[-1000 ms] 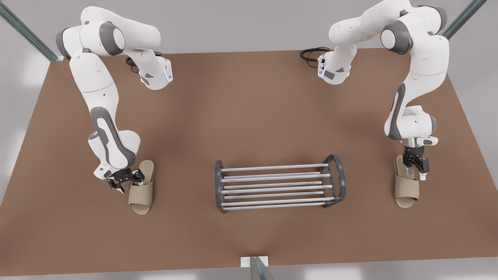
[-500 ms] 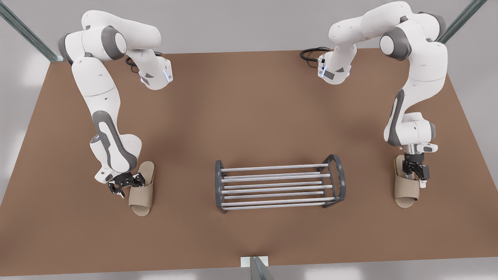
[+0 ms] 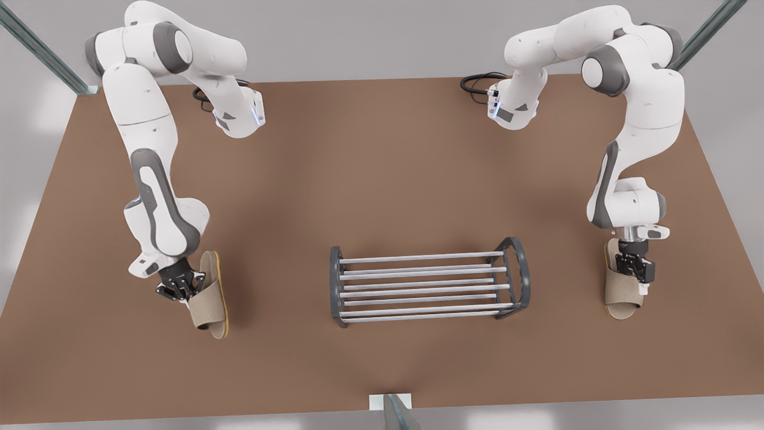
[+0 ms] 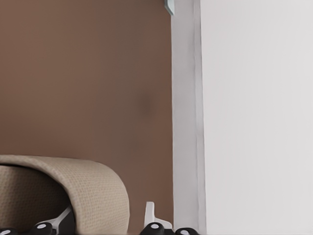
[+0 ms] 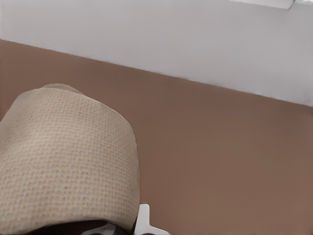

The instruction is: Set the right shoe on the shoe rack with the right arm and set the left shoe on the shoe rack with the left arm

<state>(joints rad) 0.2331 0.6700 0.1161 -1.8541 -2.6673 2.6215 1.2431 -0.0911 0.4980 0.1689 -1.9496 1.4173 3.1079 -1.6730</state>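
Down at the front view's left, the right gripper (image 3: pixel 179 286) has its jaws closed tight on the strap of the right shoe (image 3: pixel 209 304). That beige slipper is tipped up on its long edge, its yellow sole turned away from the jaws and its toe hanging below them. From the right wrist view the woven strap (image 5: pixel 68 156) bulges just ahead of the jaws, with bare table (image 3: pixel 382 167) past it.

The left gripper (image 3: pixel 636 272) points straight down at the front view's right, with its jaws partly open astride one side of the left shoe (image 3: pixel 621 295). One finger sits inside the strap (image 4: pixel 93 186) and the other finger (image 4: pixel 150 215) stands just outside it, a sliver of table showing between pad and fabric, so nothing is clamped. This shoe lies flat on the table under the jaws.

The shoe rack (image 3: pixel 427 286) stands between the two grippers, well apart from both, its bars bare
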